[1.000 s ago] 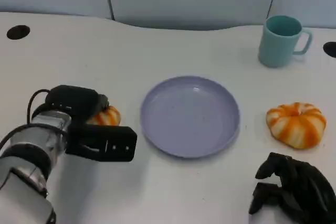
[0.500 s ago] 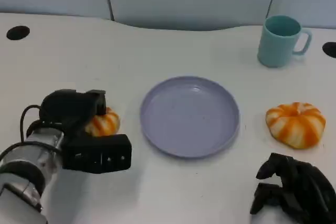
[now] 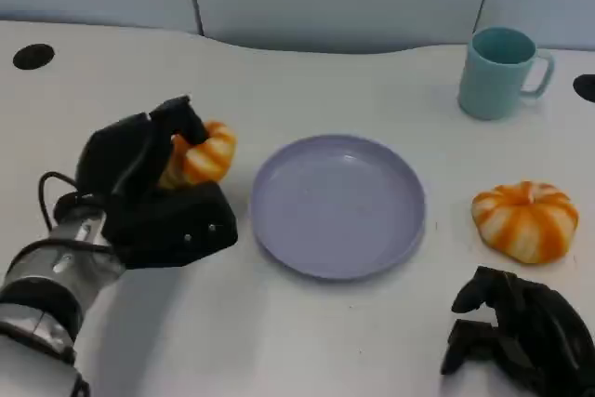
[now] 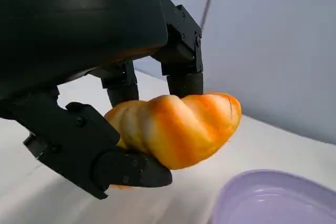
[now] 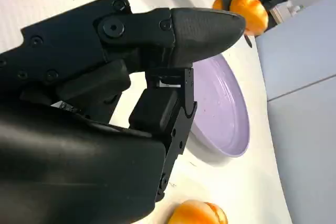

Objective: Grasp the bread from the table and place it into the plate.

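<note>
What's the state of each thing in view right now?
left hand: holds bread, raised off the table
bread in hand: gripped, lifted, left of the plate
plate: empty, on table
second bread: resting on table, untouched
mug: upright
right hand: fingers curled, holding nothing

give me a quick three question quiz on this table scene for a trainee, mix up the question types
1. True or false: the left hand holds a piece of bread clear of the table.
2. Which item stands at the table's far right? A) teal mug B) bowl C) bottle
3. Fill in: the lavender plate has ____ on it.

Key
1. True: the left wrist view shows the fingers clamped around the bread above the surface.
2. A.
3. Nothing; a second orange-striped bread lies on the table beside the plate, near the right hand.
</note>
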